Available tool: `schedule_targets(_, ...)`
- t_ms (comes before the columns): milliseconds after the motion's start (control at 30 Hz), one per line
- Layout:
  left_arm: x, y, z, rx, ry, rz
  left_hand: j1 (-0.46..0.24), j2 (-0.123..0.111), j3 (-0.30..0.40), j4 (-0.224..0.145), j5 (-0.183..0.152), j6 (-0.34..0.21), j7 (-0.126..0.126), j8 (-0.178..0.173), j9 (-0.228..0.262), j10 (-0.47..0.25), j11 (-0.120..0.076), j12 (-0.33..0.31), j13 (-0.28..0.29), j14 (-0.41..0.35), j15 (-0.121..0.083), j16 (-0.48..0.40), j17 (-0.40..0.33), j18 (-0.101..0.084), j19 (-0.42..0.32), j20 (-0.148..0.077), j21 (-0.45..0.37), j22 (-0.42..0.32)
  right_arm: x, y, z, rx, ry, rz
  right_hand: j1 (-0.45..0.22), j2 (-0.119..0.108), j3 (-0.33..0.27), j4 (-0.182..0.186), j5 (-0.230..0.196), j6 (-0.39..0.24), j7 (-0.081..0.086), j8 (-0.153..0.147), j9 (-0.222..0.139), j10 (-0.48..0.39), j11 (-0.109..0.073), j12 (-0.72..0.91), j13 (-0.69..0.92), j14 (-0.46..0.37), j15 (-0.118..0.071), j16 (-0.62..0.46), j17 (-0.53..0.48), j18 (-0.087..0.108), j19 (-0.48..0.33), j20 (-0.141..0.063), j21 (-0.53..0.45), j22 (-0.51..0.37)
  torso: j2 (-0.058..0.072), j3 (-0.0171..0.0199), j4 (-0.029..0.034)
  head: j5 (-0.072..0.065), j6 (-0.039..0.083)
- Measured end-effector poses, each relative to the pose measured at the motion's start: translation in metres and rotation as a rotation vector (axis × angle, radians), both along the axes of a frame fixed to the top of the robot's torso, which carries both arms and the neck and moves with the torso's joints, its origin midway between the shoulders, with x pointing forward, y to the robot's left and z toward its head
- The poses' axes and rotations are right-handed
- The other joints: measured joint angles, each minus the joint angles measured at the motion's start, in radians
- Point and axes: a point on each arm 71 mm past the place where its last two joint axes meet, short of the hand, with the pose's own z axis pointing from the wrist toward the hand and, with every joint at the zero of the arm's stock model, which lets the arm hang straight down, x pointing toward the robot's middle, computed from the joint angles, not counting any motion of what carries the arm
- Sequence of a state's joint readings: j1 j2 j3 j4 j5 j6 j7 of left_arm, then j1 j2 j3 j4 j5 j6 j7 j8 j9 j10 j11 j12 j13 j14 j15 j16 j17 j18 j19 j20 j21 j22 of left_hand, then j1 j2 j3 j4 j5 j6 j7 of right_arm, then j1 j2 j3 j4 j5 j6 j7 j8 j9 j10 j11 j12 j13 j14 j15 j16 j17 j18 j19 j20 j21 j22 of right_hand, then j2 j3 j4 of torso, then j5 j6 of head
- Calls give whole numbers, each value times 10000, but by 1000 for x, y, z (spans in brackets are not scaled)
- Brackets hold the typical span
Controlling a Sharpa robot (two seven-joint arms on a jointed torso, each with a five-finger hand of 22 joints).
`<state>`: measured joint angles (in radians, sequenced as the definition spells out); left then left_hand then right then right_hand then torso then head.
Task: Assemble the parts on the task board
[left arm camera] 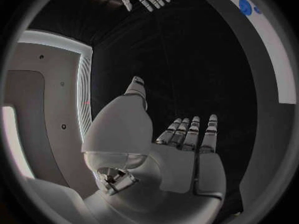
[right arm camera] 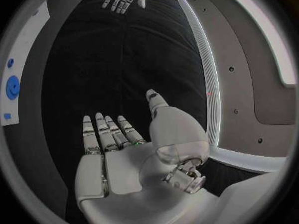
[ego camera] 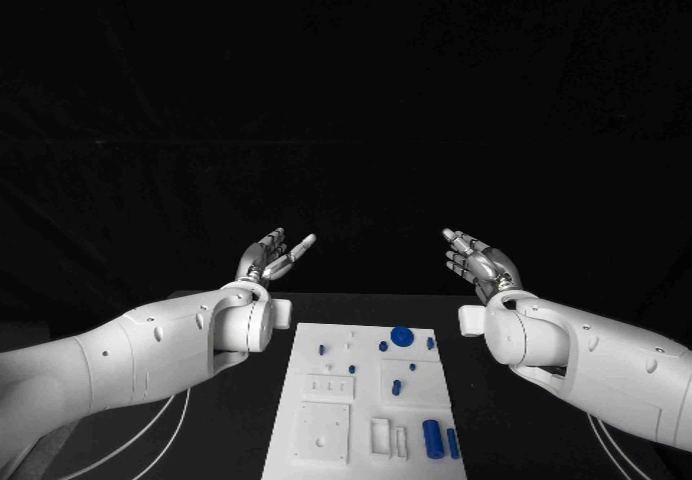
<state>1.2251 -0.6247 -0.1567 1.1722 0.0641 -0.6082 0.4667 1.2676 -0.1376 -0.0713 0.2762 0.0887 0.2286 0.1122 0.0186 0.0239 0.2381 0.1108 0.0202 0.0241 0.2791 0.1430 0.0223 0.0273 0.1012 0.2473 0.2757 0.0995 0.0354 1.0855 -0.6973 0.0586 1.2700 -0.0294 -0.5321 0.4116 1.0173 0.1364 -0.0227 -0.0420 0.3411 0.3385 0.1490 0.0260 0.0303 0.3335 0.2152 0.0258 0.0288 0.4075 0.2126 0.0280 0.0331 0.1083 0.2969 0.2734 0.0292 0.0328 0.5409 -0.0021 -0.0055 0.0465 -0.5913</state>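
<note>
Now both hands are empty, fingers apart: left hand [ego camera: 274,255] and right hand [ego camera: 480,262] are raised mid-frame, beyond the board [ego camera: 325,440] at lower centre. Blue parts [ego camera: 402,336] lie on it. Better lower one hand slowly over a single part.

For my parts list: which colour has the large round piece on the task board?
Blue. The large round piece sits near the far end of the white task board; the head view shows it best.
</note>
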Motion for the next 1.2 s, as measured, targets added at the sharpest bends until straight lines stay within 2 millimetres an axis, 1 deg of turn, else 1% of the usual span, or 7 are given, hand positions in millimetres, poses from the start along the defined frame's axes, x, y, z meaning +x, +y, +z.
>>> schedule_targets(333,39,18,24,-14,-138,-270,457,-45,-11,104,49,124,53,39,16,126,55,0,11,123,53,40,15,157,103,102,64,13,30,-17,3,242,407,1288,1013,-35,54,-575,18,271,-14,37,25,265,153,0,15,429,147,47,23,152,219,35,44,20,-1,-3,-2,1,1)
schedule_targets(600,42,19,26,-356,37,-633,600,219,82,-31,49,507,166,45,44,544,165,59,39,493,144,40,38,156,197,159,135,34,37,-22,-1,-141,633,2012,2102,-369,926,-1928,-506,1488,79,126,92,1803,223,97,98,2085,251,143,114,153,1417,-208,208,119,0,-1,-1,-38,3)
schedule_targets(767,38,21,26,-483,106,-840,667,1486,-289,-1993,261,2802,436,225,176,3179,565,196,165,3497,396,314,193,469,2196,18,1131,269,38,-24,-3,-1241,413,2228,2433,-568,1470,-2422,-375,4160,319,240,210,5136,-213,213,244,5637,-245,280,271,152,4000,-675,764,295,31,7,3,-77,-29)
schedule_targets(833,37,22,26,-512,112,-923,888,1770,-349,-2456,250,4061,555,295,246,4904,645,288,234,5529,494,490,288,399,3664,-367,1838,444,38,-20,-4,-1903,203,2432,2503,-638,1836,-2450,-360,5175,287,278,261,6231,-384,271,282,6462,-496,302,306,105,5119,-922,995,346,58,6,5,-77,-36)
schedule_targets(900,35,23,28,-522,94,-1000,1262,2108,-43,-2948,-73,6015,537,424,359,7111,531,387,292,7246,231,771,378,201,4925,-888,2456,619,38,-17,-4,-2572,-42,2640,2544,-769,2448,-2477,-558,6318,179,325,317,6940,-615,272,286,7559,-942,394,370,62,6139,-1313,1308,403,96,6,4,-65,-35)
schedule_targets(1033,31,25,34,-483,-11,-1260,1860,2193,464,-3701,-98,7693,376,475,445,8670,214,387,338,8623,-255,858,416,-21,6041,-1585,3016,764,37,-10,-2,-4391,-731,3215,2613,-1175,3157,-2468,-896,6888,83,350,327,7520,-881,272,286,9196,-1557,652,623,64,7595,-1915,1874,530,217,5,-6,-27,28)
schedule_targets(1200,23,23,44,-421,-168,-1685,1767,2108,939,-4450,-133,8038,286,481,434,9097,53,386,337,9252,-528,664,425,-243,6407,-1994,3662,1023,33,2,1,-6481,-1603,3994,2741,-1406,3063,-2439,-979,7469,-126,408,345,8241,-1205,319,297,10570,-2104,1528,1384,164,9301,-2540,2956,1009,469,-7,-13,-41,140)
